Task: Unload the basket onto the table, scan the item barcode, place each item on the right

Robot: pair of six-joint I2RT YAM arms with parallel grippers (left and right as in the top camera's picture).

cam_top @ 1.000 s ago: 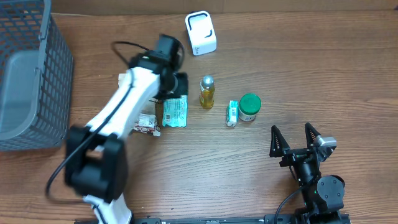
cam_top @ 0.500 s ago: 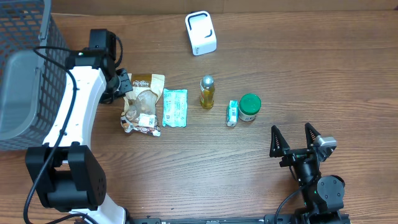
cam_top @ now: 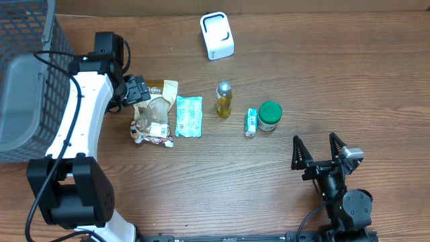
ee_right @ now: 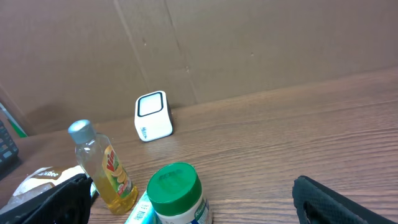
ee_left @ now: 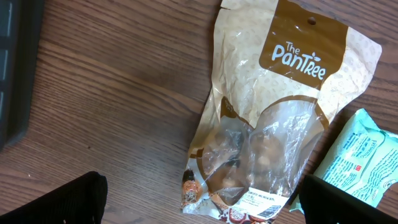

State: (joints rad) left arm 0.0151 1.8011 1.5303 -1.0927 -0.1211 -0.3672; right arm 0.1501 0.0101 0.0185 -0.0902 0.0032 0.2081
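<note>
The left pincer [cam_top: 139, 89] hangs spread over the snack pouch's [cam_top: 154, 113] bottom end, and the pouch stretches away toward the desk's [cam_top: 222, 181] back. The right pincer [cam_top: 321, 153], spread too, sits well apart.

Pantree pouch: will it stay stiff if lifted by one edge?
Probably floppy: the pouch is thin, crinkled film and would likely sag. Likely light: only a few lumps show behind its clear window. The glossy surface may slip when pinched.

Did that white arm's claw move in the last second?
Yes. The left gripper swung left, from beside the bottle toward the basket, and is now open above the snack bag's bottom end.
</note>
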